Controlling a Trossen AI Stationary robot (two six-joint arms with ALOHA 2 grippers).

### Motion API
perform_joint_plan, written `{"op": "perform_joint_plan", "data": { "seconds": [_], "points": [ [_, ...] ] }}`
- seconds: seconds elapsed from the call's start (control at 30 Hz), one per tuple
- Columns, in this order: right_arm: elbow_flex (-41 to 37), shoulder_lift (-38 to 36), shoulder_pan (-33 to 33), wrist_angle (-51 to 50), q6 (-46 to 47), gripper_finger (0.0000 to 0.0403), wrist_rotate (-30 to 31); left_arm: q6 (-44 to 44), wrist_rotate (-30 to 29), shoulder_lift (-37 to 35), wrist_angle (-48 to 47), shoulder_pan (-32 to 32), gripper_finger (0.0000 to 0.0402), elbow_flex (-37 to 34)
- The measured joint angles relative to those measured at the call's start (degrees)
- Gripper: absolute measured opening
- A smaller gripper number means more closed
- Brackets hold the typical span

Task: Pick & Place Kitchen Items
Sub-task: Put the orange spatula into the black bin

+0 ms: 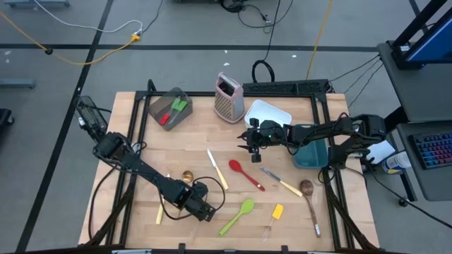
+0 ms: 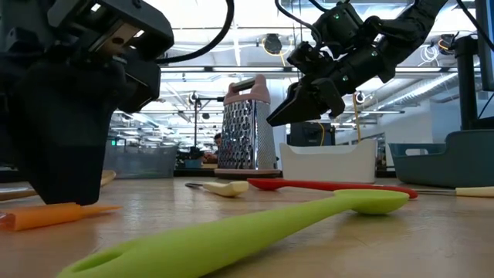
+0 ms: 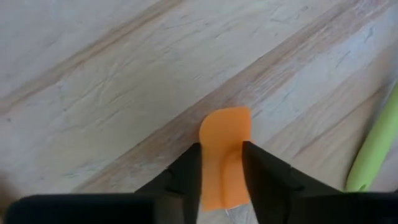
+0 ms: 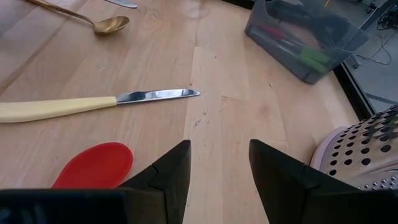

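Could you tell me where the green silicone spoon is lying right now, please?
In the high view, the green silicone spoon lies at the table's near edge, between the left hand and a yellow mini spatula.

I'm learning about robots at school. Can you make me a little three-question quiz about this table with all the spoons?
1. True or false: the left end effector has its fingers on either side of an orange spatula.
2. What lies in the grey container at the table's back left? A) red and green utensils B) a gold spoon C) nothing
3. Fill in: the right end effector hangs above the table near the metal ______ with pink trim.

Key: 1 true; 2 A; 3 grater.
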Motion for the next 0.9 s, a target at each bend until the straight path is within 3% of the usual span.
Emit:
{"op": "perform_joint_plan", "data": {
  "seconds": [0.23,0.6,0.9],
  "points": [
    [0.00,0.00,0.01,-0.19,0.00,0.0155,0.02,-0.05,-0.30,0.18,0.12,1.02,0.0009,-0.10],
    [0.00,0.00,0.00,-0.19,0.00,0.0155,0.04,2.98,0.18,-2.87,-0.69,2.23,0.0005,-0.41],
    [0.00,0.00,0.00,-0.10,0.00,0.0155,0.04,6.95,-8.51,-10.74,-7.29,4.71,0.0002,-0.46]
  ]
}}
